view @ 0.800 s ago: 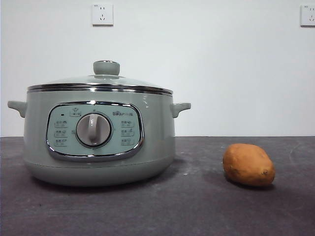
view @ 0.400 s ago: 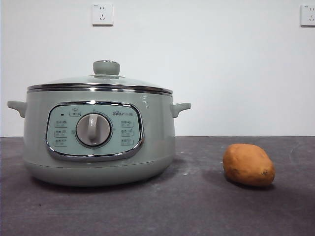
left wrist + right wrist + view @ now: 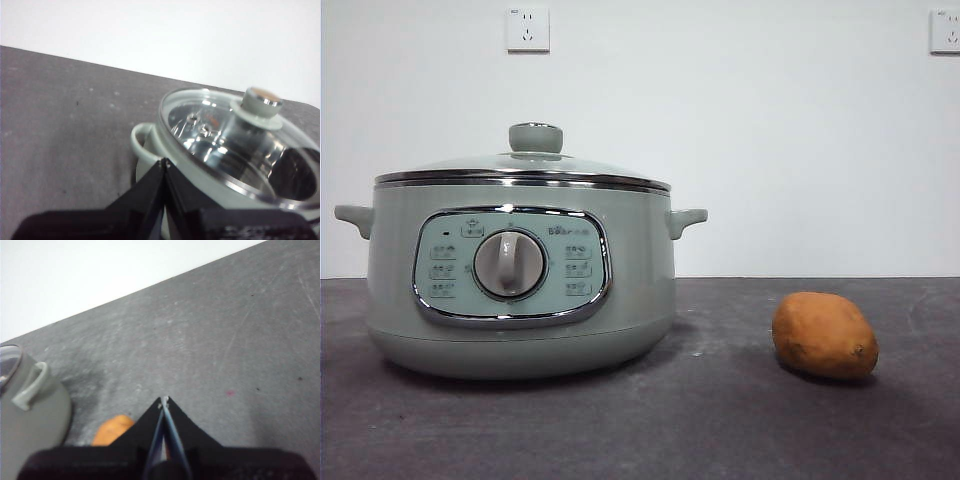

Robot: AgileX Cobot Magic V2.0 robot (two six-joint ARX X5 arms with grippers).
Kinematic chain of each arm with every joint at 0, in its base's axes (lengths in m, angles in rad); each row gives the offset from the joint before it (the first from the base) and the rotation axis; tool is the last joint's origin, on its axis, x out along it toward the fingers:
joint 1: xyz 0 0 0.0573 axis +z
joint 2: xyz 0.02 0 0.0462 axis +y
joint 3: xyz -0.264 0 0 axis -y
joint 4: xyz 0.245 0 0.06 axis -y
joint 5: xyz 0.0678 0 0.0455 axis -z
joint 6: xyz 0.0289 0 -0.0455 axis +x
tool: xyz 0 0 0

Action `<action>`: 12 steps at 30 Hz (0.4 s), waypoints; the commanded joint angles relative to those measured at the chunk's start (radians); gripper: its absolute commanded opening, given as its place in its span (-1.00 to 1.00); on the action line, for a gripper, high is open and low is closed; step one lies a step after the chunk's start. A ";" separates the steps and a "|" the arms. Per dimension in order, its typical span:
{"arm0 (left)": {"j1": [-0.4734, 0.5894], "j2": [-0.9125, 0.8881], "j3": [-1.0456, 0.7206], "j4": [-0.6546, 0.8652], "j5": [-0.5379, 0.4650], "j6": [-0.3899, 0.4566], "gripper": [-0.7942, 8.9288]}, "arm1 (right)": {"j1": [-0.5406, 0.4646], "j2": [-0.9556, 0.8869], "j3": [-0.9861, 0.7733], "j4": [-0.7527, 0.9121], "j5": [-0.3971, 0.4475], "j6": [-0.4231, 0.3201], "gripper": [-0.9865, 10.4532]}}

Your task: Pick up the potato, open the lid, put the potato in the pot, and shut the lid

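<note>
**Both arms rising, nothing touched yet**

I had the pot (image 3: 520, 285) at the left of the front view, panel and dial facing the camera, and the potato (image 3: 825, 335) lying on the table (image 3: 720, 420) at the lower right, well apart from it. That spacing suited me: I judged each arm had its own job, 1 for the lid (image 3: 525, 165) and 1 for the potato, with room between them. The lid sat closed on the pot, its knob upright at the centre, so none of the 4 steps had begun.

Neither arm showed in the front view. In the left wrist view the left gripper (image 3: 164, 161) hung short of the pot, pointing towards 1 side handle, jaws pressed together at the tips and holding nothing; the knob (image 3: 261, 100) lay at the right of that frame. In the right wrist view the right gripper (image 3: 164, 400) was likewise closed and empty, above the table, with the potato (image 3: 112, 432) peeking out at lower left, partly hidden behind the jaw, a clear gap away from the pot's other handle (image 3: 31, 385).

The potato was oval, orange-brown and matt, far smaller than the pot. I judged it firm enough to grip across its narrow width, though its rounded skin might roll.
</note>
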 commanded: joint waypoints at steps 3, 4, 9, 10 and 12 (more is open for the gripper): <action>0.003 0.133 0.117 0.002 -0.002 0.021 -0.85 | 0.001 0.199 0.164 -0.006 -0.092 -0.060 -0.85; 0.003 0.166 0.148 -0.006 0.002 0.021 -0.85 | 0.001 0.245 0.201 -0.011 -0.120 -0.070 -0.84; 0.003 0.330 0.288 -0.043 0.065 0.026 -0.85 | 0.001 0.452 0.380 -0.083 -0.245 -0.088 -0.84; 0.003 0.362 0.315 -0.050 0.092 0.026 -0.85 | 0.001 0.492 0.417 -0.103 -0.252 -0.089 -0.84; 0.003 0.424 0.360 -0.060 0.147 0.026 -0.85 | 0.001 0.558 0.477 -0.140 -0.264 -0.105 -0.83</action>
